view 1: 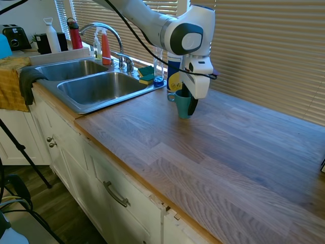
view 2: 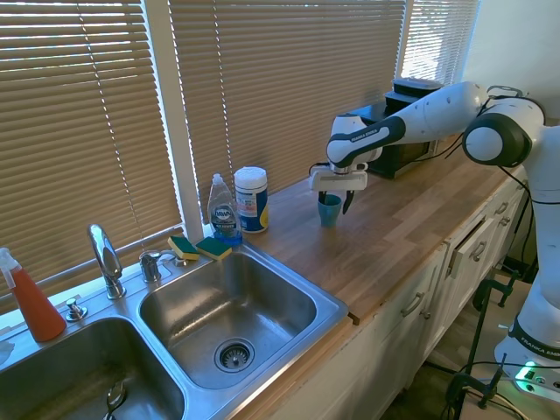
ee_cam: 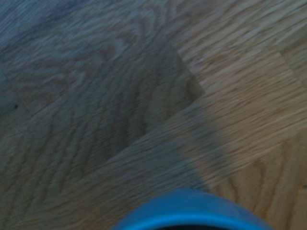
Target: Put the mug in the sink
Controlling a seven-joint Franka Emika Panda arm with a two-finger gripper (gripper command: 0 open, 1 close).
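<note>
The teal-blue mug [view 1: 182, 104] [view 2: 329, 211] stands upright on the wooden countertop, to the right of the sink [view 1: 96, 87] [view 2: 229, 308], with its handle pointing toward the sink. My gripper [view 1: 186, 104] [view 2: 333, 199] is lowered straight down over the mug. The mug's base appears to rest on the wood. In the wrist view only the mug's blue rim [ee_cam: 192, 211] shows, over the wood grain. The right sink basin is empty; a metal object lies in the left one.
A white-and-yellow canister [view 2: 251, 199] and a dish soap bottle [view 2: 223, 210] stand by the window behind the mug. Sponges [view 2: 199, 248] lie at the sink's back corner by the chrome faucet [view 2: 105, 258]. An orange spray bottle [view 2: 31, 297] stands further left. A black appliance [view 2: 398, 131] sits behind the arm.
</note>
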